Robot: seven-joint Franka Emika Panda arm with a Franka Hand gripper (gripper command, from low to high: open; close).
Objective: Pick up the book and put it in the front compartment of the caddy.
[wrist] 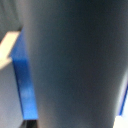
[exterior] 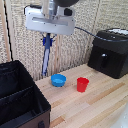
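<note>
The gripper [exterior: 47, 36] hangs high over the table and is shut on the top edge of the book [exterior: 46, 57]. The book is thin and blue, and it hangs upright on edge, its lower end above the table behind the blue bowl. The black fabric caddy [exterior: 44, 106] stands at the exterior view's lower left, apart from the book. A partition splits it into two sections, and the nearer one is the front compartment [exterior: 17, 109], which looks dark inside. In the wrist view a blurred dark surface fills most of the picture, with a blue finger pad of the gripper [wrist: 25, 85] beside it.
A small round light-blue bowl [exterior: 58, 80] and a red cup [exterior: 82, 84] stand on the wooden table [exterior: 95, 107] right of the caddy. A glossy black machine [exterior: 111, 52] sits at the back on the exterior view's right. A woven screen closes off the back.
</note>
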